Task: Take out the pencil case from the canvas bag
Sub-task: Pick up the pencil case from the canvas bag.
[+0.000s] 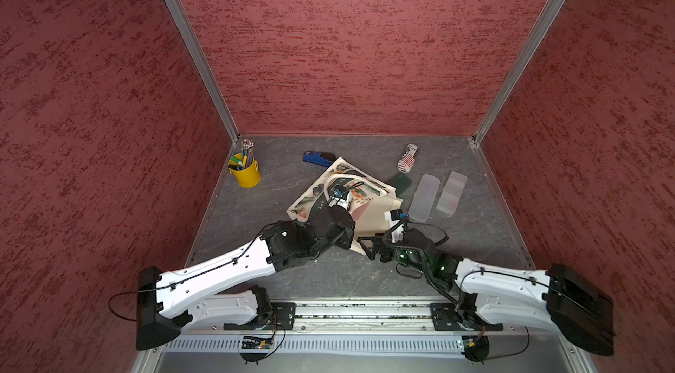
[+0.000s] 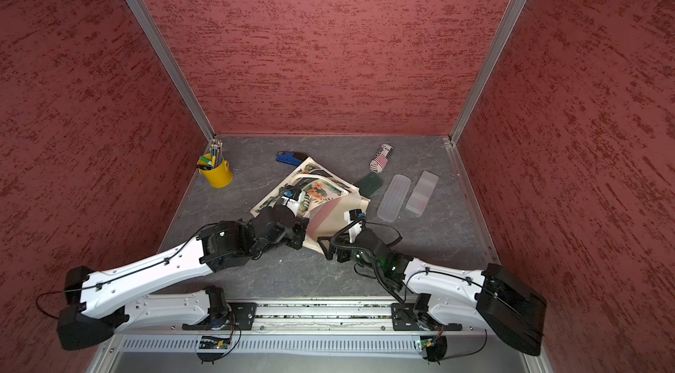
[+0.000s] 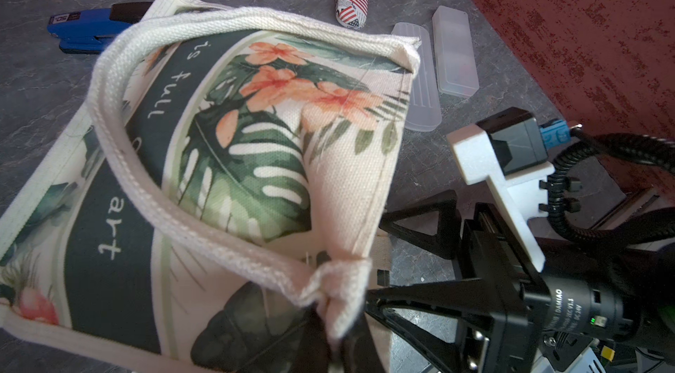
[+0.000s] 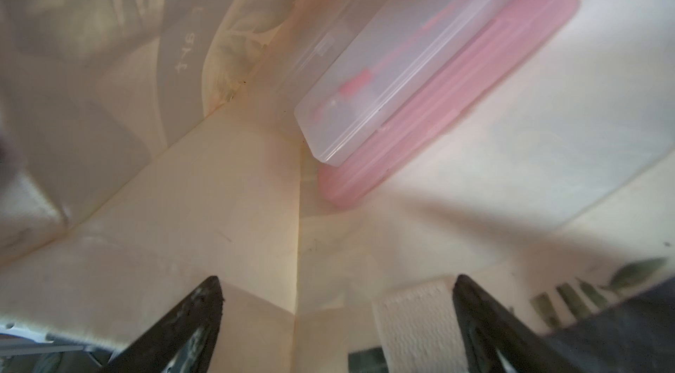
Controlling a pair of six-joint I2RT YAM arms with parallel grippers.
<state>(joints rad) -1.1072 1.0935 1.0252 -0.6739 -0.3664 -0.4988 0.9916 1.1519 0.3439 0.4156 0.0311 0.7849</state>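
Red textured walls box in a grey stone-look table (image 1: pixel 328 280), and the canvas bag (image 1: pixel 365 185) lies on its side near the middle of it. My left gripper (image 3: pixel 334 333) is clamped tight on the bag's cream rim where a handle joins, holding the mouth up and open. My right gripper (image 4: pixel 336 280) sits at that mouth with its jaws spread wide and nothing held; a handle strap (image 4: pixel 412 320) lies just inside one jaw, not gripped. So I judge the opening done and the taking out not yet begun: seen from the right wrist, a clear pencil case (image 4: pixel 401 60) rests on a pink case (image 4: pixel 493 71) deep in the bag, well ahead of the fingertips. Either could be the one wanted. Outside, a ribbed frosted box (image 1: pixel 423 197) and a plain frosted box (image 1: pixel 452 192) lie side by side near the bag. Left to do: reach in, close on a case, draw it out
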